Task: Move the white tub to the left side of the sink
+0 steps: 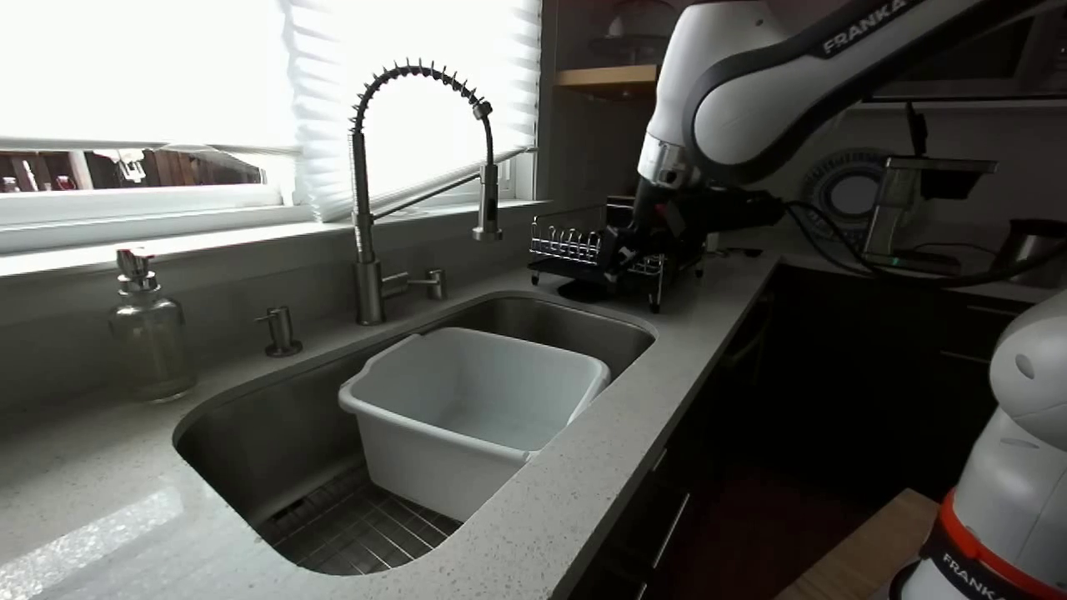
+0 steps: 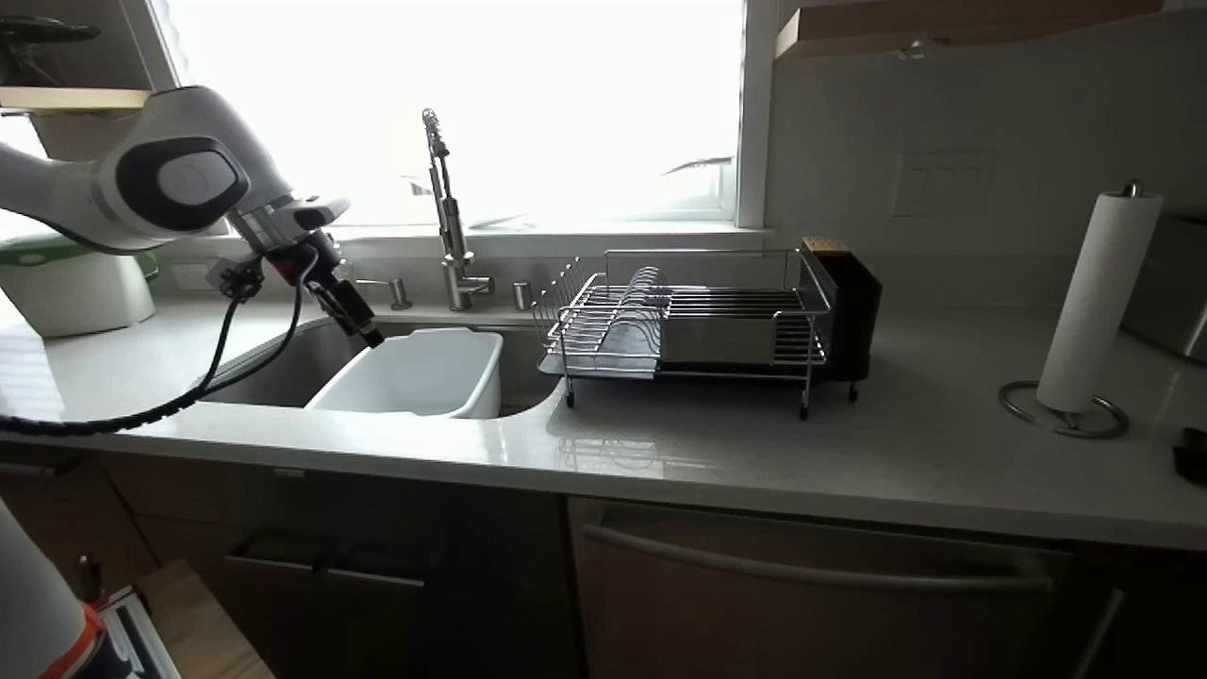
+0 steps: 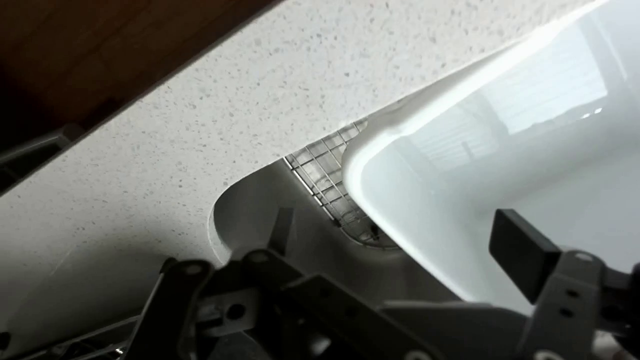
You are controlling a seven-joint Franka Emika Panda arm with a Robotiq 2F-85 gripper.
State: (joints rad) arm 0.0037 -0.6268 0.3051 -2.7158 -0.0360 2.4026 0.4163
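Note:
The white tub (image 1: 417, 467) sits inside the grey sink (image 1: 258, 442), toward its dish-rack end. In an exterior view, bare sink floor with a wire grid shows at the opposite end. The tub (image 2: 415, 372) and the sink (image 2: 528, 368) also show in an exterior view, where the counter hides the tub's lower part. My gripper (image 1: 615, 260) is open and empty, above the tub and apart from it. In the wrist view, the tub's rim (image 3: 425, 260) runs between the spread fingers of the gripper (image 3: 402, 245). One finger is over the tub's inside, the other over the sink gap.
A tall spring faucet (image 1: 363, 225) stands behind the sink. A wire dish rack (image 2: 707, 330) stands on the counter close to the sink's end. A soap bottle (image 1: 150, 346) and a small dispenser (image 1: 283, 333) stand along the back. A paper towel roll (image 2: 1099, 302) is farther along.

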